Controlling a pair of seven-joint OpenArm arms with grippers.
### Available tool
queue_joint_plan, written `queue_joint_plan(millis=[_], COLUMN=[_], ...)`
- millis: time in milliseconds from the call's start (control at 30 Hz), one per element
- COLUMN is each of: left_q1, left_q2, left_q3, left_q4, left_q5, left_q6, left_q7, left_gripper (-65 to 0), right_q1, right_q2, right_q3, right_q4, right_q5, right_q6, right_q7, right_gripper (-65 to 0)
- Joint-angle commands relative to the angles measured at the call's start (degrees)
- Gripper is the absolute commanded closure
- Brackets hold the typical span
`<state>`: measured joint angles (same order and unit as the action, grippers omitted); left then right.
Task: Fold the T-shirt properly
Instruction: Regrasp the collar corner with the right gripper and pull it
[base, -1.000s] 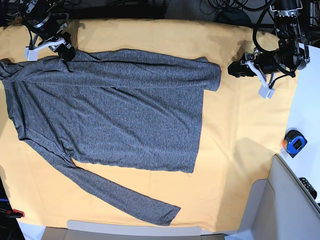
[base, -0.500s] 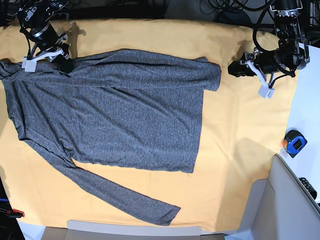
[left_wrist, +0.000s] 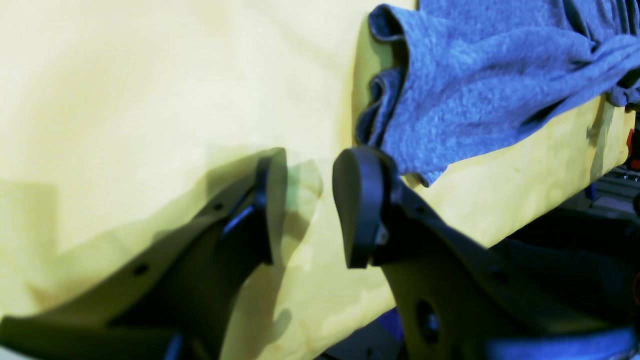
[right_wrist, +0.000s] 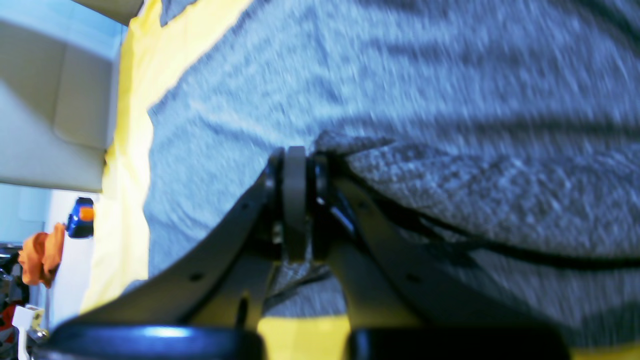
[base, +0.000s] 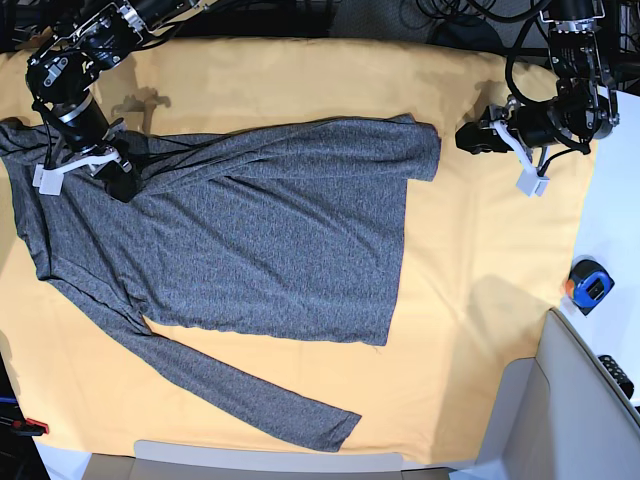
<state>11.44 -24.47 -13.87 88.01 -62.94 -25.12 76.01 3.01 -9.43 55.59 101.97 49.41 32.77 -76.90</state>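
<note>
T-shirt (base: 240, 230) lies spread across the yellow tabletop (base: 480, 300). Right pincer (base: 118, 180) is clamped on its upper sleeve fold; left pincer (base: 470, 138) hangs parted beside the hem, empty. Thin knit could slip free, undoing the fold.

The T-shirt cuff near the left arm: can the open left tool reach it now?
Probably yes. The left tool is open, hovering over bare yellow cloth, and the T-shirt cuff lies just beyond its fingertips with nothing between.
</note>
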Motion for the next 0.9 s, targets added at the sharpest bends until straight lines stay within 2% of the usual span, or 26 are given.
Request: queue_joint_plan(millis=[0, 300, 433, 533, 600, 733, 867], left_q1=[-0.41, -0.41, -0.41, -0.41, -0.41, -0.32, -0.23], left_q2=[-0.89, -0.89, -0.89, -0.89, -0.89, -0.89, -0.89], left_q3=[-0.15, -0.07, 0.02, 0.02, 0.02, 0.02, 0.02], left_q4=[0.74, 0.74, 0.74, 0.74, 0.74, 0.74, 1.0], left_q5=[-0.76, -0.76, -0.76, -0.76, -0.76, -0.76, -0.76], left_q6=[-0.15, -0.15, -0.15, -0.15, -0.15, -0.15, -0.15], left_q7=[-0.62, -0.62, -0.62, -0.62, -0.62, -0.62, -0.62], left_gripper=[-19.6, -19.6, -19.6, -19.6, -19.6, -19.6, -19.6], right_q1=[1.7, 8.56, 9.26, 9.26, 9.26, 7.85, 5.21], right_q2=[0.43, 0.43, 0.43, 0.43, 0.43, 0.43, 1.04], right_q3=[-0.08, -0.08, -0.08, -0.08, -0.08, 0.1, 0.1], right_q4=[-0.48, -17.53, -20.7, -20.7, -20.7, -20.7, -18.85], right_q5=[0.92, -2.15, -2.24, -2.07, -1.36, 4.35, 10.15], right_q6=[0.15, 0.15, 0.15, 0.15, 0.24, 0.24, 0.24], right_q7=[0.9, 1.08, 1.08, 0.9, 0.82, 0.73, 0.73], right_gripper=[0.0, 0.0, -0.2, -7.5, -15.9, -30.7, -40.0])
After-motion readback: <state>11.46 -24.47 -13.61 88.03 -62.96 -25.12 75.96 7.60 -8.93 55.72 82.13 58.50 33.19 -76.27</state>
